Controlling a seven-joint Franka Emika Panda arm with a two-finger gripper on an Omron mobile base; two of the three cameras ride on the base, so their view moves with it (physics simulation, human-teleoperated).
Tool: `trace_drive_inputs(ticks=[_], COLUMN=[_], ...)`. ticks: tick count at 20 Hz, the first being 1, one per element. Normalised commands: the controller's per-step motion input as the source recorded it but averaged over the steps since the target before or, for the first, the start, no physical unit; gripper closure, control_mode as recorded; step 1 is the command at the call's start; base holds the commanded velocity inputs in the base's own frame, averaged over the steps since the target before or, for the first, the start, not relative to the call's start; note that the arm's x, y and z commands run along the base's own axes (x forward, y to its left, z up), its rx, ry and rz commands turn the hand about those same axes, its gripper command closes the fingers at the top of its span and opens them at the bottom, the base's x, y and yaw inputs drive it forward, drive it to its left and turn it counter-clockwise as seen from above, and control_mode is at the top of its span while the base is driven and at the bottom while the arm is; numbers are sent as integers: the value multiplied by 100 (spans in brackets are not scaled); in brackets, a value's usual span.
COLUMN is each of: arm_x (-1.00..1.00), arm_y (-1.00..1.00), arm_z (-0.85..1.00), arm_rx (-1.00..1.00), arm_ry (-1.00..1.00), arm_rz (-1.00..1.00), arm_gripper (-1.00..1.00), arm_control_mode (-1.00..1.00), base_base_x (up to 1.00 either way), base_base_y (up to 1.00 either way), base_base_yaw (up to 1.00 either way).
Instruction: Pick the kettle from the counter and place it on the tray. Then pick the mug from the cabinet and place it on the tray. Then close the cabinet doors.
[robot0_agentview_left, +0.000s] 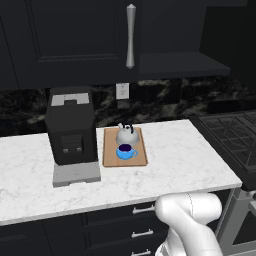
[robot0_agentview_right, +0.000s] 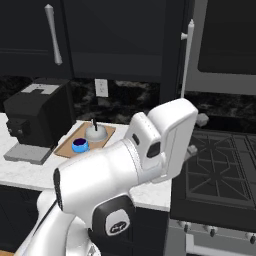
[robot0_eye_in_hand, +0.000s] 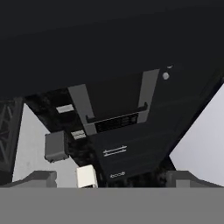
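Observation:
The silver-grey kettle (robot0_agentview_left: 126, 135) (robot0_agentview_right: 95, 132) and the blue mug (robot0_agentview_left: 125, 151) (robot0_agentview_right: 80, 145) both stand on the wooden tray (robot0_agentview_left: 142, 156) (robot0_agentview_right: 65, 148) on the white counter (robot0_agentview_left: 185, 150). Above, the cabinet's left door (robot0_agentview_left: 75, 35) is shut. Its right door (robot0_agentview_right: 172, 60) stands swung out, seen edge-on, with its silver bar handle (robot0_agentview_right: 187, 55) facing the stove side, so the bare shelf (robot0_agentview_left: 182, 65) shows. My gripper (robot0_agentview_right: 197, 134) (robot0_eye_in_hand: 113, 179) is open and holds nothing. It hovers just below and right of that handle's lower end, over the stove's edge.
A black coffee machine (robot0_agentview_left: 72, 132) (robot0_agentview_right: 35, 120) on a grey base stands left of the tray. A black stove (robot0_agentview_left: 230, 135) (robot0_agentview_right: 220, 170) adjoins the counter on the right. Dark drawers (robot0_agentview_left: 135, 227) run under the counter. A wall outlet (robot0_agentview_left: 122, 91) sits on the backsplash.

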Motion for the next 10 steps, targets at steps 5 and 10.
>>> trace_drive_inputs(ticks=[5, 10], arm_x=[33, 34], arm_y=[0, 1], arm_z=[0, 0], arm_rx=[0, -1], arm_ry=[1, 2], arm_rz=[13, 17], arm_gripper=[-100, -100], arm_control_mode=[-100, -100], base_base_x=[0, 0], base_base_y=[0, 0], base_base_yaw=[0, 0])
